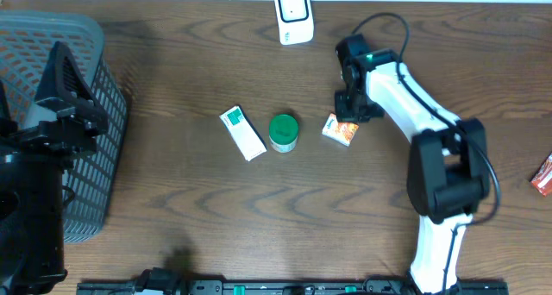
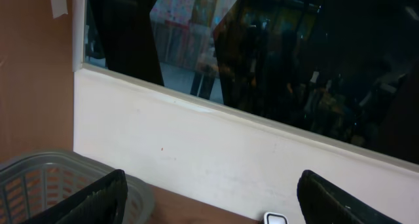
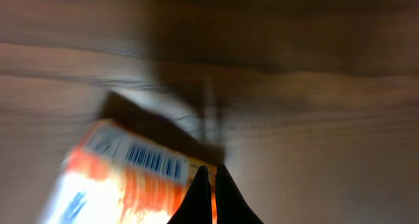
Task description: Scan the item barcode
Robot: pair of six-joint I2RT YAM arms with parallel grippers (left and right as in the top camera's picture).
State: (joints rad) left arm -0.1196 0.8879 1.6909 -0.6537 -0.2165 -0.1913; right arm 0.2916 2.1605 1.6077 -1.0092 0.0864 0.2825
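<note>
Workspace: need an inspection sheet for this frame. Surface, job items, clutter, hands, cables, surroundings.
Surface: wooden table, dark grain.
Job's things: white scanner at the far edge; orange box lying on the table, barcode showing in the right wrist view.
Clutter: green-lidded jar, white-and-green box, grey basket at the left, red packet at the right edge.
Hands: right hand shut, fingertips at the orange box's edge, grip not confirmed; left hand open, empty, raised near the basket.
Cables: black cable looping off the right arm.
Surroundings: white wall, dark window.
</note>
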